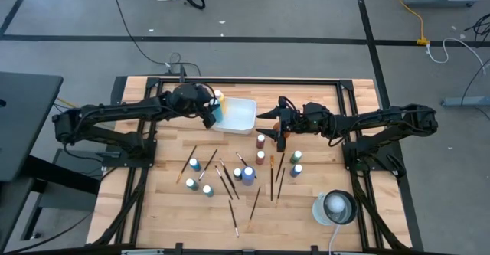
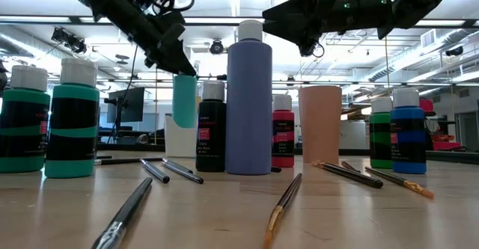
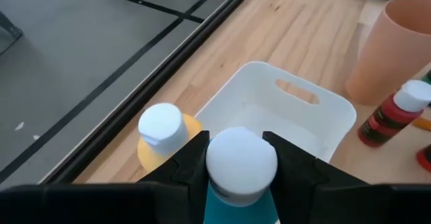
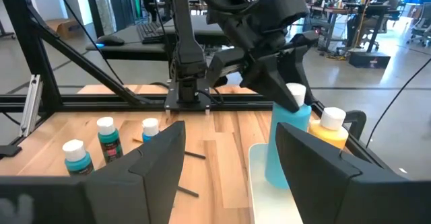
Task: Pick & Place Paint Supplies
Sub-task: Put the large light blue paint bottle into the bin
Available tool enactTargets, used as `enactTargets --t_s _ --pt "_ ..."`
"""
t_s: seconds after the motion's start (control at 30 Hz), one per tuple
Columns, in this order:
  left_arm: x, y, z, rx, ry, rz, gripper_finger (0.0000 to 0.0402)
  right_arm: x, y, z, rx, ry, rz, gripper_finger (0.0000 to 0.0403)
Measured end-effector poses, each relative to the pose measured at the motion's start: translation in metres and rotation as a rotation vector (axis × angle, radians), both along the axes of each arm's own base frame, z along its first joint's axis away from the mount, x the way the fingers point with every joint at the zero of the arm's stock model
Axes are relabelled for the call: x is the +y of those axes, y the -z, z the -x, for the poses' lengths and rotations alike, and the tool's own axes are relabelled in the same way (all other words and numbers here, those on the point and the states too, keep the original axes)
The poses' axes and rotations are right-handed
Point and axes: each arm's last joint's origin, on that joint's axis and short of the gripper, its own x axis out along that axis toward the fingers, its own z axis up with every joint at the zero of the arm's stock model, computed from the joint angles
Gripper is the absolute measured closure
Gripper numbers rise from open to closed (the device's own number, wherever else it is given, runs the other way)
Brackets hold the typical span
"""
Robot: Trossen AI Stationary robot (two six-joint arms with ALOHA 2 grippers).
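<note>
Over white tray [image 1: 243, 116]: left hand [image 1: 213, 116] grips teal bottle [image 3: 240, 173].

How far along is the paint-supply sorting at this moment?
Early. A yellow bottle stands at the white tray, apparently already placed. In hand: the left hand grips a teal bottle at the tray's edge; the right hand, open and empty, hovers beside the tray. Left: the other bottles and all the brushes lie on the table.
</note>
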Motion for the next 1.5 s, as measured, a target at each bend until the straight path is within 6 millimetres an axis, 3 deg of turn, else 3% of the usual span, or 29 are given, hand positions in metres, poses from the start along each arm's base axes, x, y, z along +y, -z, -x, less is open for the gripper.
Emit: enactTargets --t_s 0.23,0.43,0.73,1.5 --pt "0.002 0.001 0.001 -0.019 -0.017 0.001 0.0274 0.0 0.0 0.0 0.001 0.0 0.0 0.0169" --pt "0.001 0.021 0.005 -0.048 -0.043 0.007 0.0274 0.0 0.0 0.0 0.002 0.0 0.0 0.017" --pt "0.001 0.033 0.01 -0.036 -0.078 0.0 0.0273 0.0 0.0 0.0 0.002 0.0 0.0 0.017" --pt "0.002 0.034 0.011 -0.014 -0.067 -0.022 0.0258 0.0 0.0 0.0 0.001 0.0 0.0 0.017"
